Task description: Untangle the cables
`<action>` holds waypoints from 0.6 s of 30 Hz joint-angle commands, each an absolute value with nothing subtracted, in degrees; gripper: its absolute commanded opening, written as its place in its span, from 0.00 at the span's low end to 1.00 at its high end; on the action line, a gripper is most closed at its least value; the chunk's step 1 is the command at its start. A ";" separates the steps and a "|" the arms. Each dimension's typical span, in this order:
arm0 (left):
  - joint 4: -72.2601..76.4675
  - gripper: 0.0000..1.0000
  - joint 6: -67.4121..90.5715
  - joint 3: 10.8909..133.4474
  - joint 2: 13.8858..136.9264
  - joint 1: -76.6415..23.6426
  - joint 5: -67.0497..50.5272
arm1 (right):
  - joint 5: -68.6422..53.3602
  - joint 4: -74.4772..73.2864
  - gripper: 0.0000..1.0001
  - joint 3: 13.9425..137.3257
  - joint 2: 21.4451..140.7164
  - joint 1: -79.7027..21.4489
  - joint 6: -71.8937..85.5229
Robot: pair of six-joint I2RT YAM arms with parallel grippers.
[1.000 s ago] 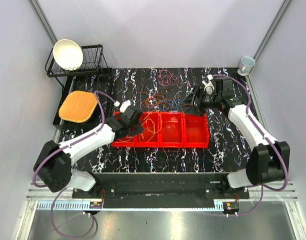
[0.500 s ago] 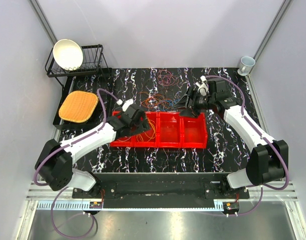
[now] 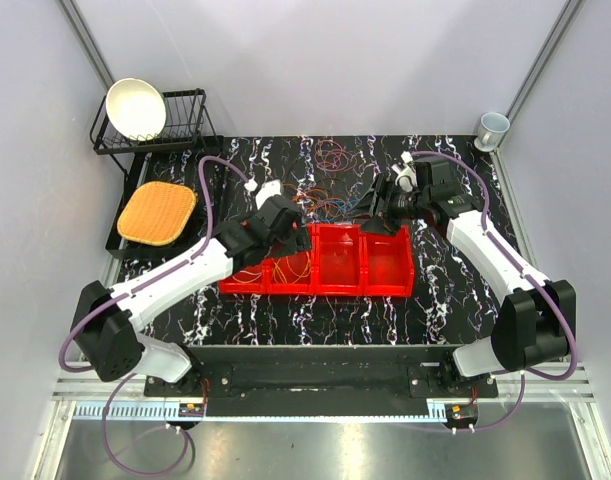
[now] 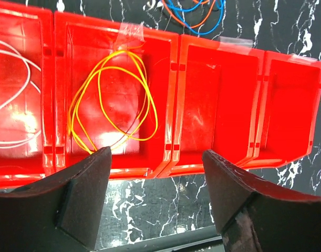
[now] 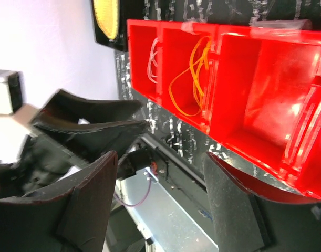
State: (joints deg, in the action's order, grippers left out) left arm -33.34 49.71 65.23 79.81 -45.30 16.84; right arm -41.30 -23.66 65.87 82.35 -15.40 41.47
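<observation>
A tangle of blue, orange and red cables (image 3: 330, 206) lies on the black marbled table behind a red four-bin tray (image 3: 385, 290). A reddish loop (image 3: 335, 155) sits apart, further back. In the left wrist view, a yellow cable (image 4: 113, 100) rests coiled in the second bin and a white cable (image 4: 13, 105) in the first. My left gripper (image 3: 293, 232) (image 4: 155, 155) hangs open over the tray's back left part, nothing between its fingers. My right gripper (image 3: 377, 208) (image 5: 160, 156) is open and holds nothing, above the tray's back right corner beside the tangle.
A black dish rack with a white bowl (image 3: 135, 108) stands at the back left, an orange woven mat (image 3: 157, 212) in front of it. A pale mug (image 3: 493, 128) is at the back right corner. Grey walls close in three sides.
My left gripper has opened and risen from the tray's left bins toward the back; the yellow cable lies loose in its bin. The right gripper shifted slightly left.
</observation>
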 commanded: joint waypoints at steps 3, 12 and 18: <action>-34.80 0.77 39.66 67.85 74.89 -45.18 22.49 | -34.72 -27.33 0.71 69.16 81.38 -15.91 37.62; -44.29 0.78 32.62 61.09 62.42 -44.82 27.41 | -26.72 -27.51 0.69 78.82 92.01 -16.08 34.90; -48.52 0.78 31.82 53.97 50.73 -44.82 30.41 | -24.97 -29.44 0.67 91.57 104.58 -17.14 28.22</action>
State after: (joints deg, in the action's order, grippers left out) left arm -45.45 34.37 57.63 56.40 -44.95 26.35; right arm -28.27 -28.62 84.20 99.33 -16.14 33.76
